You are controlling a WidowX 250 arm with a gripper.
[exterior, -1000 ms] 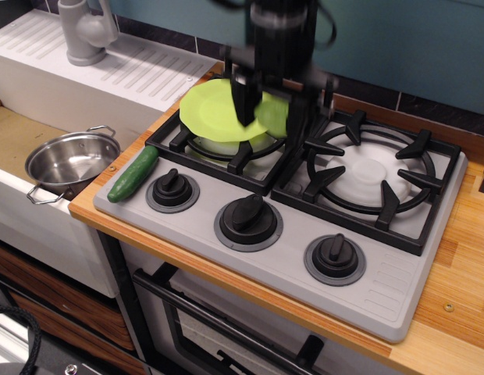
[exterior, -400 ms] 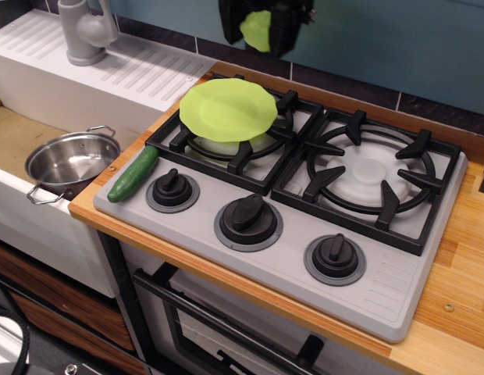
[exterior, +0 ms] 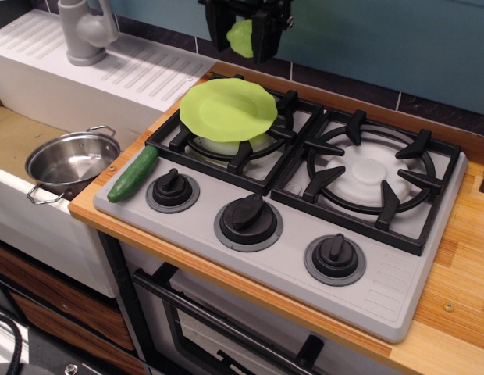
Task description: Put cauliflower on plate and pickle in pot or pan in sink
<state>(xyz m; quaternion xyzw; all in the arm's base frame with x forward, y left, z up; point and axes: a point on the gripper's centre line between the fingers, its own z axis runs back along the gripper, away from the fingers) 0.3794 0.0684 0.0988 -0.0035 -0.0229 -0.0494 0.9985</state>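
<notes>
1. Gripper (exterior: 243,39) sits at the 12 o'clock edge of the frame, cut off at the top; only the black fingers (exterior: 263,35) and lower body show, arm out of view.
2. Fingers are clamped on the cauliflower (exterior: 240,37): a pale green lump held in the air, partly hidden by the fingers, so its shape is hard to make out.
3. Plate (exterior: 229,109) rests on the grate of the left burner (exterior: 234,133), below the gripper and apart from it. Nothing lies on it.
4. Pickle (exterior: 133,173) lies on the grey stove top (exterior: 304,234) at its 9 o'clock edge, just beside the left knob (exterior: 172,188), angled toward the plate.
5. Pot (exterior: 70,162) stands upright in the sink (exterior: 16,141) at 9 o'clock, near the pickle but apart. Interior looks empty; reflections make the bottom hard to read.
6. Sink is cropped at the left edge; draining board (exterior: 140,70) and tap (exterior: 86,31) at 11 o'clock, tap top cut off.
7. Right burner (exterior: 369,173) is bare.
</notes>
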